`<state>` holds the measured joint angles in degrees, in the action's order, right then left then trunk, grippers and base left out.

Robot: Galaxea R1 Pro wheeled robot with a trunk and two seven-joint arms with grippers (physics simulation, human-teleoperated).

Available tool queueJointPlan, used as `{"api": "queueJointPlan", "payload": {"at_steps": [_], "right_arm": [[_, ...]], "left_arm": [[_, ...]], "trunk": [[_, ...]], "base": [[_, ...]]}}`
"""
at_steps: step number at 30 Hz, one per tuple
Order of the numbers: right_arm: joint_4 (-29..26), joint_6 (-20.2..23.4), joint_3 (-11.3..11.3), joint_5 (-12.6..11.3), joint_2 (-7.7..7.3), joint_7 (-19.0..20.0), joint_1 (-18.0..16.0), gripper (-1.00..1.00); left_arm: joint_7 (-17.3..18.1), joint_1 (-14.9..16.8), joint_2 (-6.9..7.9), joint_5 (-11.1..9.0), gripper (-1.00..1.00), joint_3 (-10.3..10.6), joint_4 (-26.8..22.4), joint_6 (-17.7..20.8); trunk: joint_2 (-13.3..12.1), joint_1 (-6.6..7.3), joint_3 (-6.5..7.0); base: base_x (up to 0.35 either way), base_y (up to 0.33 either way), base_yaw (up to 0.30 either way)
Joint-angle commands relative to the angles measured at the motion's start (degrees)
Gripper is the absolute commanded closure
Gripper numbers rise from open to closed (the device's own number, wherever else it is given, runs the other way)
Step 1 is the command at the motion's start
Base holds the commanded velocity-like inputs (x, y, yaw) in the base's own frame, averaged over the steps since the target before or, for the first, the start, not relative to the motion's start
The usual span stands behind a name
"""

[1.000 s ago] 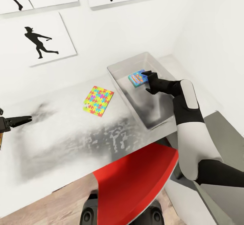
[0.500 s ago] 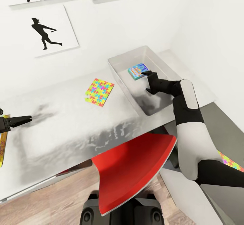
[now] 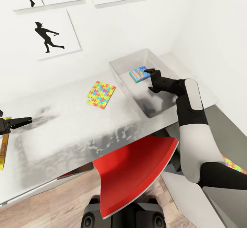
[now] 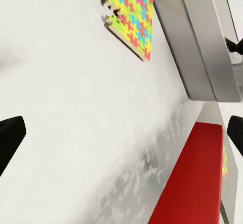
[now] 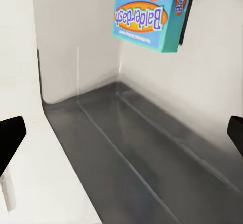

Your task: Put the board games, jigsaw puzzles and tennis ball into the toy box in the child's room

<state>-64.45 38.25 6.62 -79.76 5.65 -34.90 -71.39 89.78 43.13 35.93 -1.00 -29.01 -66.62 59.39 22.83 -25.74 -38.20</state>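
Observation:
The toy box (image 3: pixel 118 70) stands at the table's (image 3: pixel 68 132) far right end. A blue board game (image 3: pixel 138 73) lettered "Balderdash" (image 5: pixel 152 11) lies inside it by the far wall. My right gripper (image 3: pixel 149 80) hangs open in the box just short of that game, with nothing between its fingers (image 5: pixel 121 133). One jigsaw puzzle (image 3: pixel 101 94) lies flat on the table left of the box, also in the left wrist view (image 4: pixel 129 11). My left gripper (image 3: pixel 25 121) hovers open and empty over the table's left part (image 4: pixel 121 133). A "SKIP BO" board game (image 3: pixel 3 150) shows at the left edge.
A red chair (image 3: pixel 137 173) is pushed under the table's front edge, right in front of me. A second jigsaw puzzle (image 3: pixel 233 164) lies low beyond the table's right end, partly behind my right arm. Black silhouette pictures (image 3: pixel 48 35) hang on the white wall behind the table.
The whole view has shifted, so the camera moved. My right gripper has drawn slightly back from the blue board game, which stays in the toy box. The left gripper holds its place.

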Motion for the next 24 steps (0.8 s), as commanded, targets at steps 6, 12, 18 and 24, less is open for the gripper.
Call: {"api": "queueJointPlan", "payload": {"at_steps": [6,12,18,24], "right_arm": [[-1.2,0.2,0.2,-0.6,0.06,-1.2,0.0,-1.0],[-2.3,0.2,0.2,-0.6,0.06,-1.4,0.0,-1.0],[-2.6,0.2,0.2,-0.7,0.03,-1.4,0.0,-1.0],[-2.7,0.2,0.2,-0.7,0.03,-1.4,-0.1,-1.0]], "left_arm": [[0.2,0.0,0.02,0.0,-1.0,0.1,0.0,0.6],[0.2,0.0,0.02,0.1,-1.0,0.1,0.0,0.6],[0.2,0.0,0.02,0.1,-1.0,0.1,0.0,0.6],[0.2,0.0,0.02,0.1,-1.0,0.1,0.0,0.6]], "trunk": [[0.1,-0.04,0.47],[0.1,-0.04,1.02],[0.1,-0.04,1.57],[0.1,-0.04,2.12]], "base": [[0.0,0.0,0.0],[0.0,0.0,0.0],[0.0,0.0,0.0],[0.0,0.0,0.0]]}}
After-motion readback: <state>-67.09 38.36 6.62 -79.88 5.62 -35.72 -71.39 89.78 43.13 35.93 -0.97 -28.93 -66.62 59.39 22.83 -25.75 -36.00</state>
